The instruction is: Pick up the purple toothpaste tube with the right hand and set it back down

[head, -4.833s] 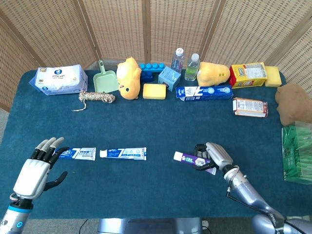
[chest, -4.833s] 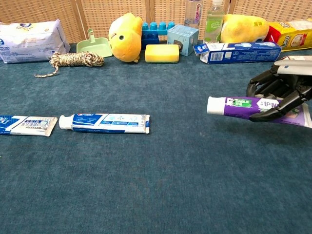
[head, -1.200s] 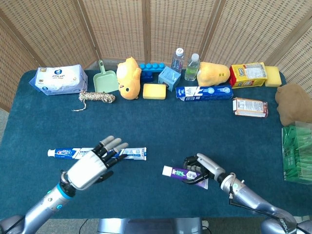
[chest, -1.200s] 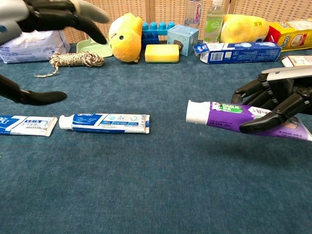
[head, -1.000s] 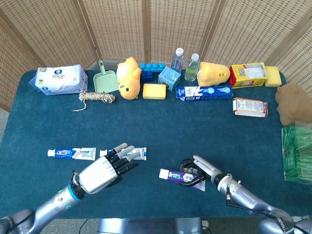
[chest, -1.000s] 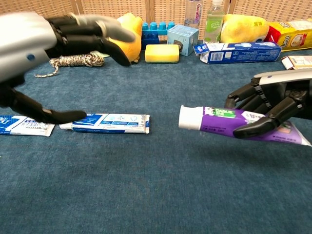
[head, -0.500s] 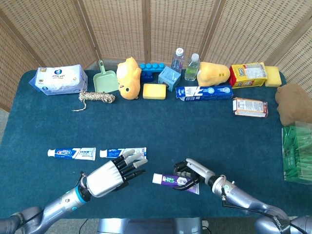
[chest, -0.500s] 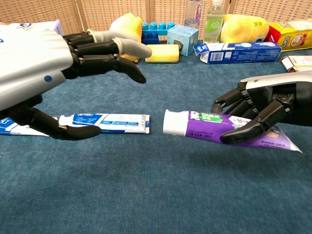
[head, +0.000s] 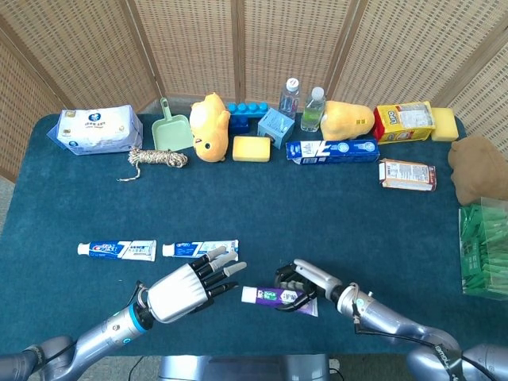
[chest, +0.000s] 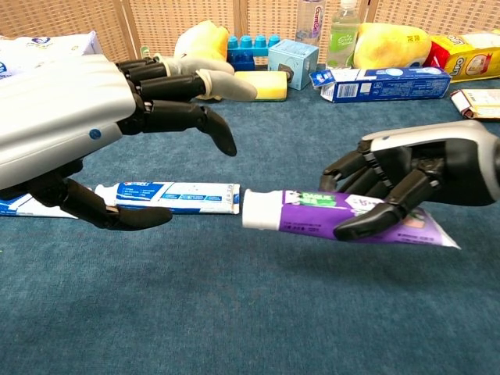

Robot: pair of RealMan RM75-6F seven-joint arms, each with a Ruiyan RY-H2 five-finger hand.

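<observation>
the right hand [chest: 406, 183] holds the purple toothpaste tube [chest: 328, 215] up off the blue surface [head: 333, 198], near the front edge. its fingers sit behind the tube and its thumb lies across the near side. the tube lies flat, with its white cap pointing at the left hand [chest: 86, 148]. so the picking up looks done, and the handing over to the left hand comes next. i think the hand needs to bring the tube slowly into the left hand, then let go once that hand grips it. the left hand is wide, holds nothing and floats just beside the cap.
</observation>
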